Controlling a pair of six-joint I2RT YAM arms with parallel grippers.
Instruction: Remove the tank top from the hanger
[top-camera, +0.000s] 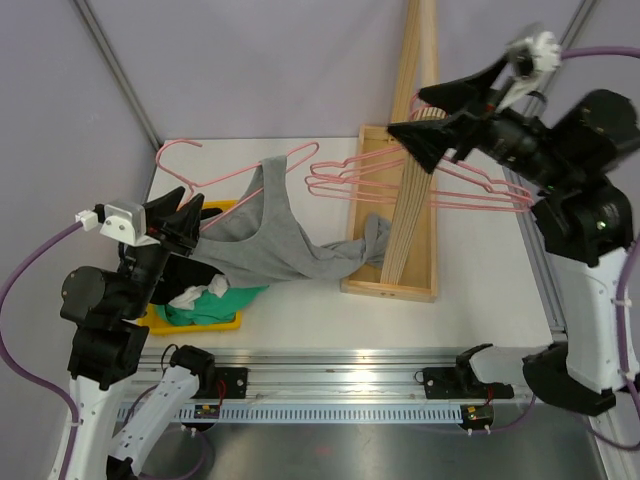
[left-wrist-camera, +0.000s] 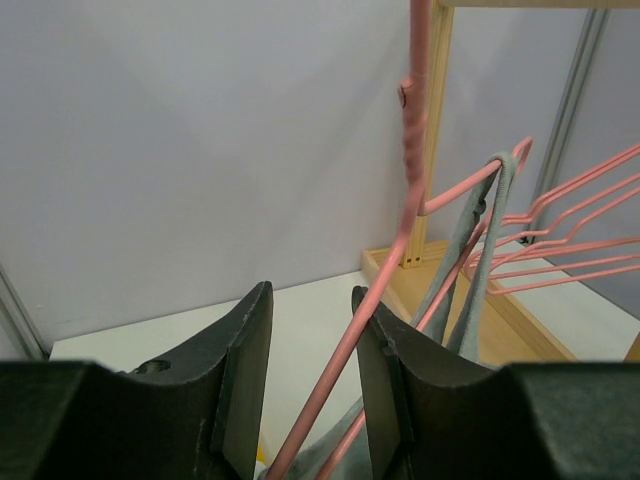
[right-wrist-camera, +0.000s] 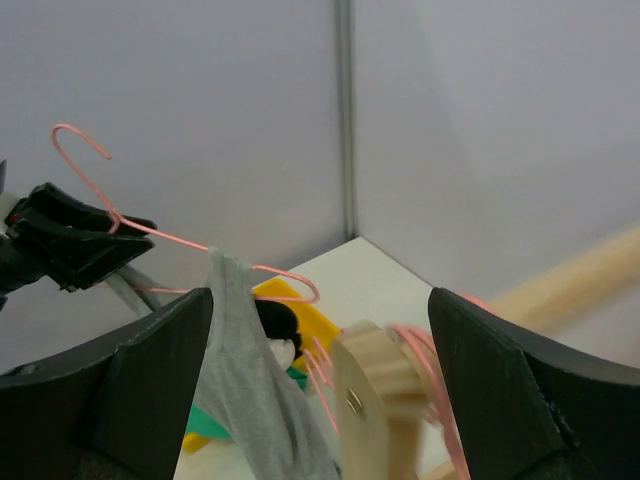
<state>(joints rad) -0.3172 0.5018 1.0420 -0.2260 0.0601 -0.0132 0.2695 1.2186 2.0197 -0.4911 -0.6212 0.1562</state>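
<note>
A pink wire hanger (top-camera: 240, 170) is held in the air over the table's left side. My left gripper (top-camera: 190, 210) is shut on it below the hook; the wire (left-wrist-camera: 412, 150) runs slantwise between the fingers (left-wrist-camera: 312, 300). The grey tank top (top-camera: 270, 245) hangs by one strap (left-wrist-camera: 480, 240) from the hanger's right end, and its body lies across the table toward the wooden rack. It also shows in the right wrist view (right-wrist-camera: 250, 400) with the hanger (right-wrist-camera: 160, 233). My right gripper (top-camera: 412, 112) is wide open and empty (right-wrist-camera: 320, 300), high up by the rack's top.
A wooden rack (top-camera: 410, 200) stands in a wooden tray (top-camera: 390, 285) at centre right and carries several pink hangers (top-camera: 430, 185). A yellow bin (top-camera: 225, 322) with green, white and black clothes sits at the front left. A metal rail (top-camera: 330, 380) runs along the near edge.
</note>
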